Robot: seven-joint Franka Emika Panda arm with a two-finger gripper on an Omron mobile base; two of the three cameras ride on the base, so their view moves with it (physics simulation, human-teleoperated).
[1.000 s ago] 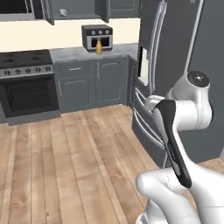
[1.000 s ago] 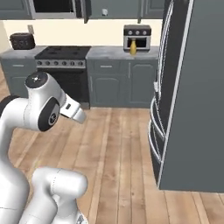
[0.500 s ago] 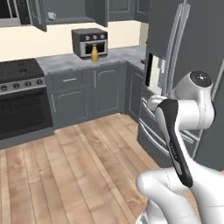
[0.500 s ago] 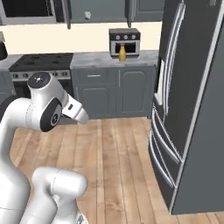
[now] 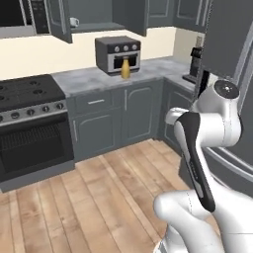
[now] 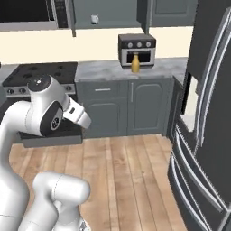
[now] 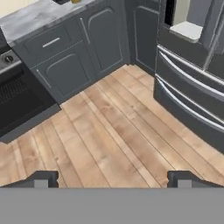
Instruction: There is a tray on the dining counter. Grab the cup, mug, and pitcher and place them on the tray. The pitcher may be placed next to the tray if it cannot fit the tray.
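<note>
Hand [image 7: 112, 178]: you've got it released, jaws wide, nothing btwn the tips; they sit at bottom of hand view, over bare wood floor [image 7: 109, 131].
Arm: folded up, lower right of left base view, lower left of right base view.
Fridge [image 6: 207, 117]: dark, right side of right base view, nearer than the cabinets.
Stove [image 5: 29, 123]: left of left base view, beside grey cabinets [image 5: 118, 116].
Surface [image 5: 94, 79]: grey marble worktop, upper centre.
Pitcher [image 5: 125, 69]: your mustard-yellow one, upright on the surface, just in front of the toaster oven [image 5: 117, 53]; upper centre in right base view too [image 6: 135, 63].
Mug [image 5: 73, 21]: small, white, on open cupboard shelf, upper left.
</note>
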